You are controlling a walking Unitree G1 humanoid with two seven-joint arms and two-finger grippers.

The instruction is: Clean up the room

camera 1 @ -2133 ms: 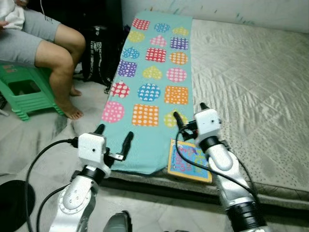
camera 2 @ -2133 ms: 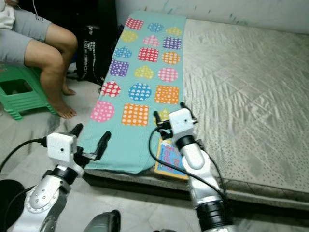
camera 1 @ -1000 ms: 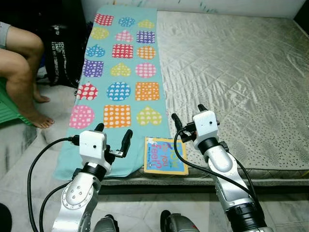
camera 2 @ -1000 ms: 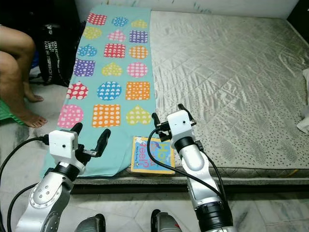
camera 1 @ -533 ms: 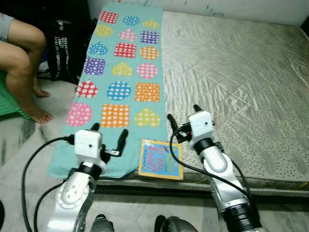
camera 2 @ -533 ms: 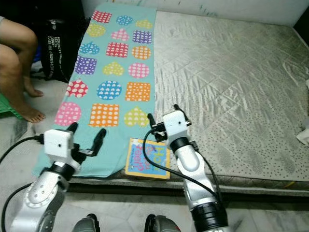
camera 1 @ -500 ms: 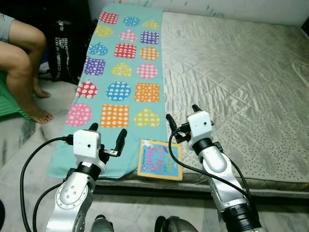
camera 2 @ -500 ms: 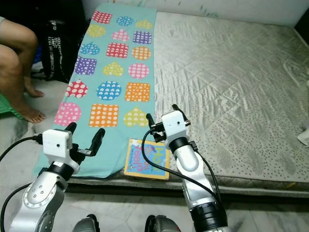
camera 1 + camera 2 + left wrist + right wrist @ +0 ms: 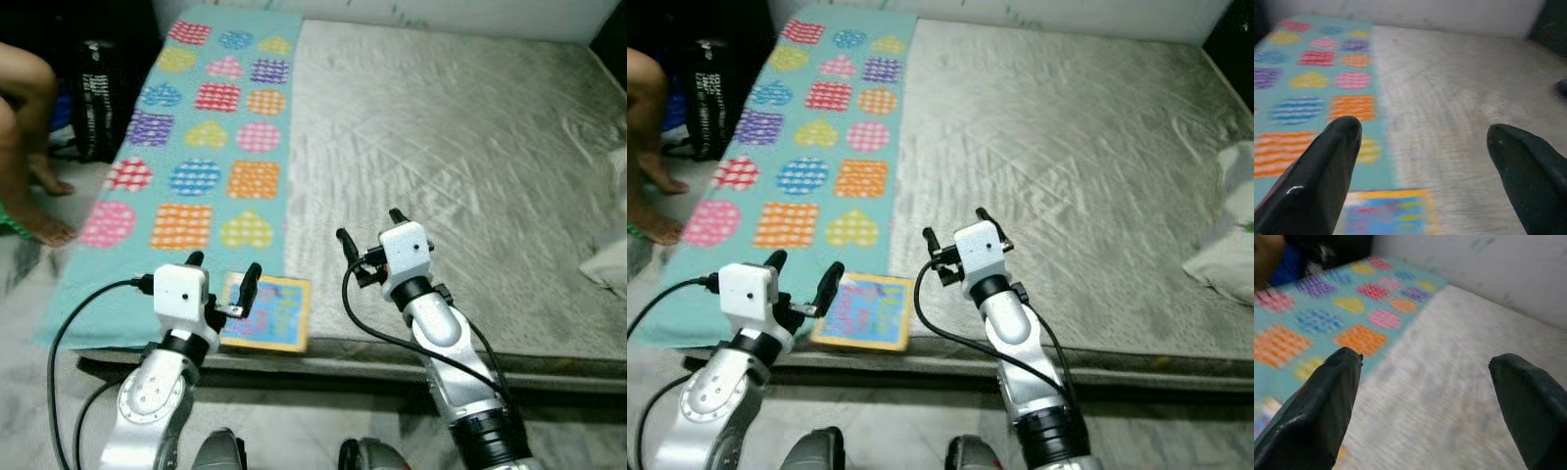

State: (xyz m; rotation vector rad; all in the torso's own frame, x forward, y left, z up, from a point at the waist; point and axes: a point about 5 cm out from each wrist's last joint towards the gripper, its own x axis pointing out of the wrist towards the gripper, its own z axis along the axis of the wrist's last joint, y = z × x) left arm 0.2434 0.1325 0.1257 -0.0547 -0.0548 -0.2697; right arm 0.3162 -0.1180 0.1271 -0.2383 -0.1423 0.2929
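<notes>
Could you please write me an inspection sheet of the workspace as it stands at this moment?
Surface: grey quilted mattress, low on a pale floor.
Job's things: colourful book flat at the mattress's near edge, partly on the teal mat.
Clutter: teal mat with dotted hearts, squares and circles along the mattress's left side; white cloth at its right edge.
Grippers: left gripper open, over the book's left part; right gripper open, above bare mattress, holding nothing.
Cables: black cable looping from the left wrist; another along the right arm.
Surroundings: black bag on the floor at left; a person's leg and foot beside it.
</notes>
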